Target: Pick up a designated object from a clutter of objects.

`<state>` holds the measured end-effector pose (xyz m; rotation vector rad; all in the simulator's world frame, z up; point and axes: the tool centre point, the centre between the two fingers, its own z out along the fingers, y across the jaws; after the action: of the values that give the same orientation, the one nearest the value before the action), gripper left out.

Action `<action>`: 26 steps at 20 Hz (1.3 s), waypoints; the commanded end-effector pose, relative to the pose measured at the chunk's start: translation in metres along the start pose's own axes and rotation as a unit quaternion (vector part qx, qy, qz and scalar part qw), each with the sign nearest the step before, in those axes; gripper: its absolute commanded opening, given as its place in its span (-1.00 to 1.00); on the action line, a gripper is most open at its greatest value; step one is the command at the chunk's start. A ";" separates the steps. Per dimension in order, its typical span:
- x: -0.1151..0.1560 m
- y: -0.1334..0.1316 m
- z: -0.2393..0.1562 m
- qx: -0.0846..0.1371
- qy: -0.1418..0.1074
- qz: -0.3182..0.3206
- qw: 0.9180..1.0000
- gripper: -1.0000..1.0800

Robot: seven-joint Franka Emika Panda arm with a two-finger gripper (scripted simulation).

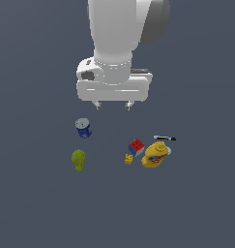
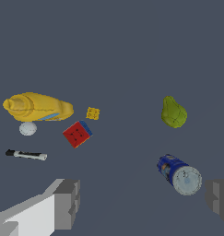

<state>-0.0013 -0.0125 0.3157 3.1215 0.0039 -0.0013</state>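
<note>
I see the gripper [image 1: 113,105] hanging above the floor with its jaws spread wide and nothing between them; in the wrist view both grey fingers [image 2: 67,203] sit far apart at the frame's lower corners.

Containers: the blue can [image 1: 83,128] stands upright at left of centre in the exterior view, grey lid on, contents hidden. The yellow bottle [image 1: 155,154] lies on its side at right of centre. A small white round thing [image 2: 27,128] lies just beside the bottle; I cannot tell what it is.

The pear [image 1: 78,160] sits at lower left of centre in the exterior view, just below the can and apart from it, with nothing touching it.

The other cluster: cube [image 1: 136,147] just beside the bottle on the exterior view's left, tiny yellow block [image 1: 128,159] just below the cube, black-and-white stick [image 1: 165,138] above the bottle.

Room: bare grey floor [image 1: 36,208] lies open on all sides of the pear, and a wide gap separates the can and pear from the cube group. The gripper is above the can, off towards the exterior view's right.
</note>
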 end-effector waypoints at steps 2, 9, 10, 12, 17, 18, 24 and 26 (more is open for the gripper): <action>0.000 0.000 0.000 0.000 0.000 0.000 1.000 0.92; 0.003 0.011 0.001 -0.002 -0.004 -0.008 1.000 0.92; 0.003 0.012 0.001 -0.002 -0.005 -0.008 1.000 0.92; 0.004 0.013 0.001 -0.002 -0.005 -0.009 1.000 0.92; 0.005 0.014 0.003 -0.001 -0.005 -0.007 1.000 0.92; 0.006 0.015 0.005 -0.001 -0.005 -0.006 1.000 0.92; 0.019 0.028 0.025 0.003 -0.004 0.006 1.000 0.92; 0.024 0.035 0.035 0.005 -0.004 0.012 1.000 0.92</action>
<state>0.0192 -0.0429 0.2890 3.1287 -0.0205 -0.0137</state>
